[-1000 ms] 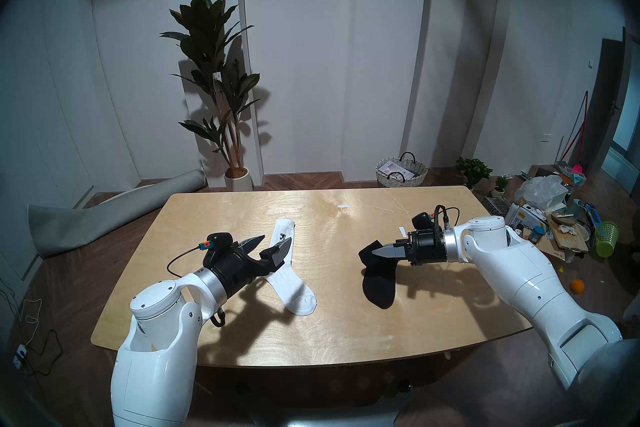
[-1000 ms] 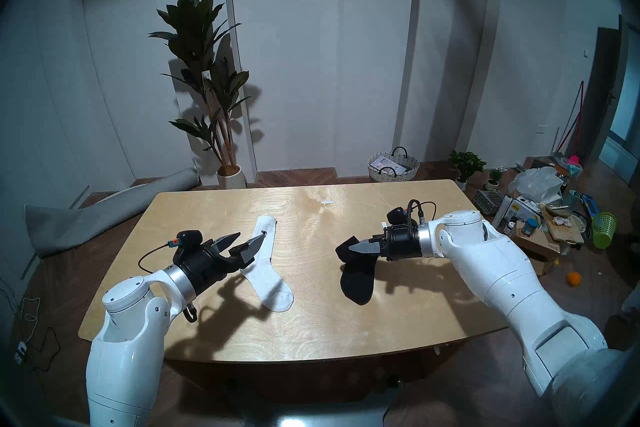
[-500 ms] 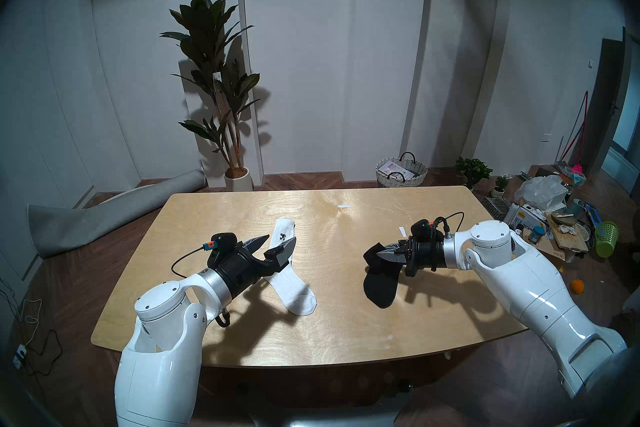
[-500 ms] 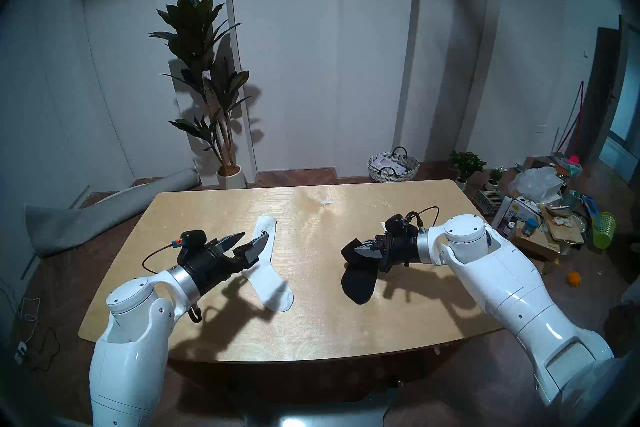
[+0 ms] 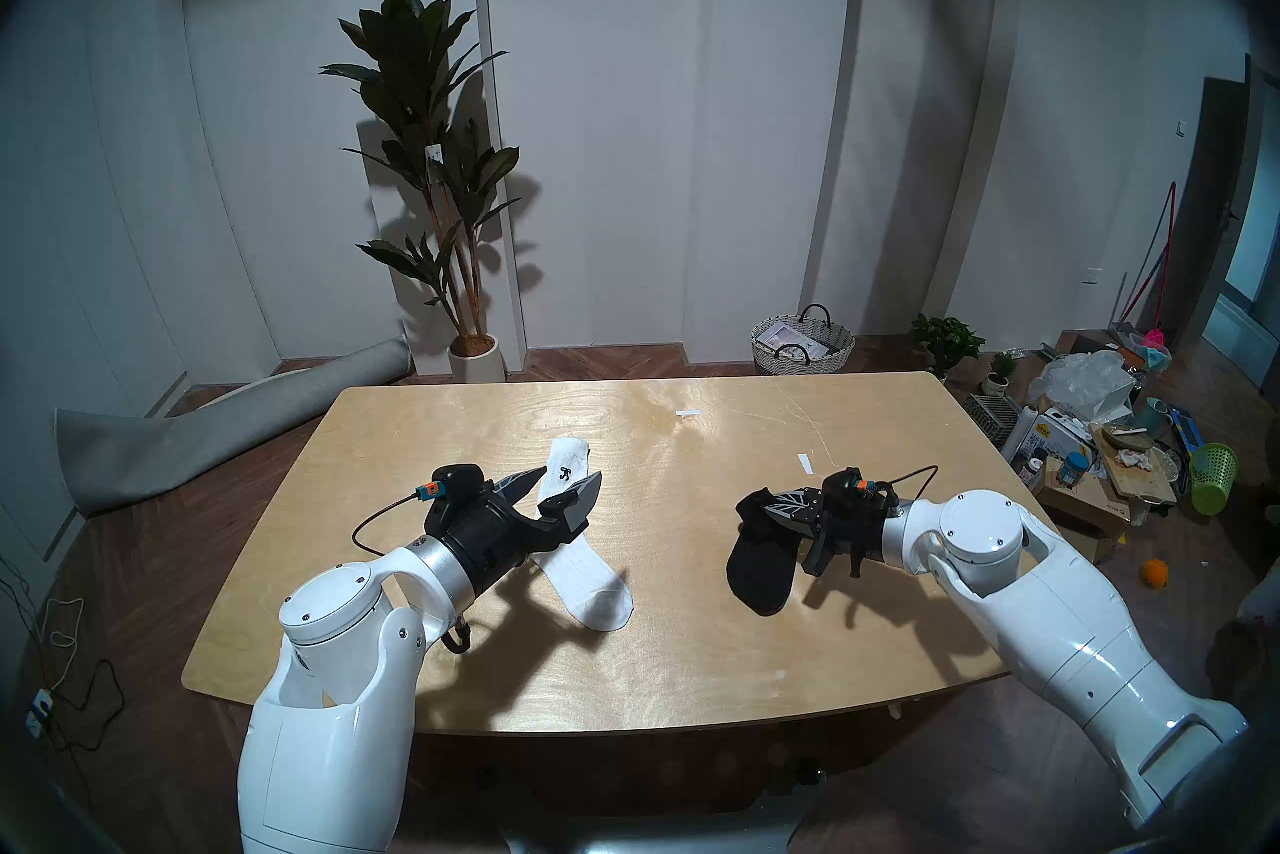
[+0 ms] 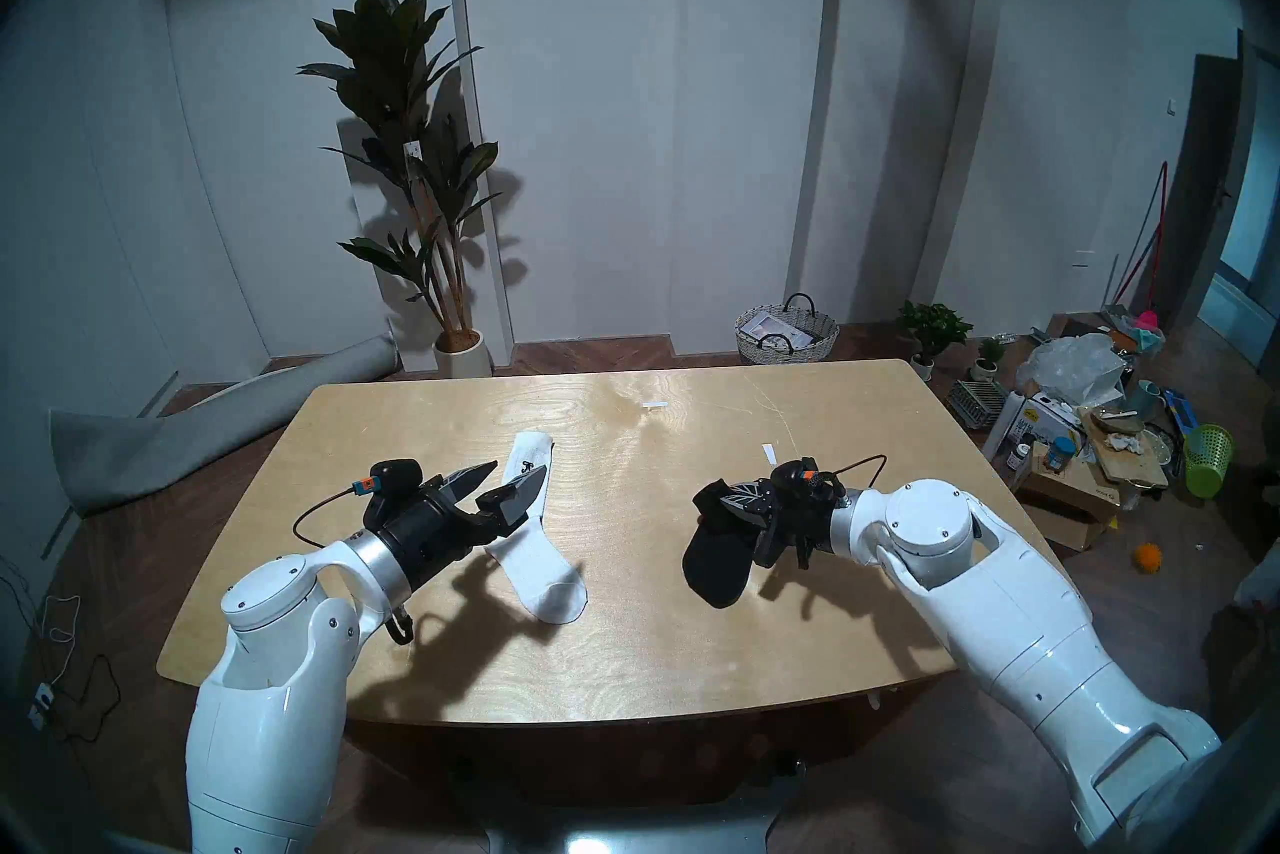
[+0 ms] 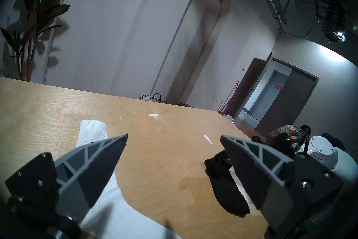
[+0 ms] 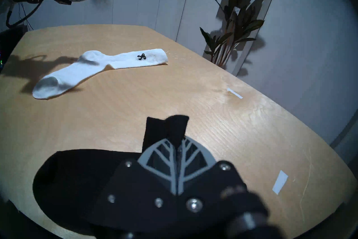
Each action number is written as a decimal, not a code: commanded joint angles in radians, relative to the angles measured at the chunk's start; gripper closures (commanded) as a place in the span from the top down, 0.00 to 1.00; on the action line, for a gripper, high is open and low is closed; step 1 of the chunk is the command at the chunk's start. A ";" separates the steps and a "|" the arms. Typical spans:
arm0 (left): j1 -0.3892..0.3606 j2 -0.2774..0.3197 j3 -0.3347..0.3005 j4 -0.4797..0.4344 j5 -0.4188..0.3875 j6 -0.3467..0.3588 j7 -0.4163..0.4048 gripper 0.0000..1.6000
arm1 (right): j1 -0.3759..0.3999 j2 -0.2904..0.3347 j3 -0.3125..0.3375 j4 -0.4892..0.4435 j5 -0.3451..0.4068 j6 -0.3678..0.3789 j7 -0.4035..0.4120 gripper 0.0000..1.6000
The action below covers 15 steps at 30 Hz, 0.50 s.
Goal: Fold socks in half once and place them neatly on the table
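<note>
Gripping the black sock (image 5: 758,561) by its cuff right of the table's (image 5: 692,658) middle, the right claw (image 5: 776,506) is clenched; the left claw (image 5: 564,482) hangs released over the white sock (image 5: 589,575).

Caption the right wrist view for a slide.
Right gripper shut on the black sock's cuff, white sock lying flat across the table.
</note>
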 commanded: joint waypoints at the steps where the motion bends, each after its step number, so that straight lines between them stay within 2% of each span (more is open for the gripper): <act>1: 0.003 -0.009 0.004 -0.039 0.010 -0.017 0.012 1.00 | -0.103 -0.030 0.040 -0.068 -0.034 -0.121 -0.103 0.00; 7: 0.010 -0.016 0.008 -0.049 0.019 -0.021 0.027 1.00 | -0.162 -0.041 0.062 -0.098 -0.067 -0.207 -0.161 0.00; 8: 0.012 -0.018 0.009 -0.051 0.021 -0.023 0.030 1.00 | -0.175 -0.043 0.061 -0.086 -0.069 -0.275 -0.167 0.00; 9: 0.013 -0.020 0.009 -0.052 0.020 -0.025 0.029 1.00 | -0.188 -0.045 0.061 -0.086 -0.078 -0.309 -0.177 0.00; 10: 0.013 -0.020 0.009 -0.052 0.020 -0.025 0.029 1.00 | -0.188 -0.045 0.061 -0.086 -0.078 -0.309 -0.177 0.00; 11: 0.014 -0.020 0.010 -0.052 0.020 -0.026 0.030 1.00 | -0.196 -0.048 0.064 -0.102 -0.080 -0.268 -0.173 0.00; 15: 0.021 -0.023 0.008 -0.054 0.020 -0.029 0.034 1.00 | -0.218 -0.061 0.059 -0.092 -0.095 -0.331 -0.185 0.00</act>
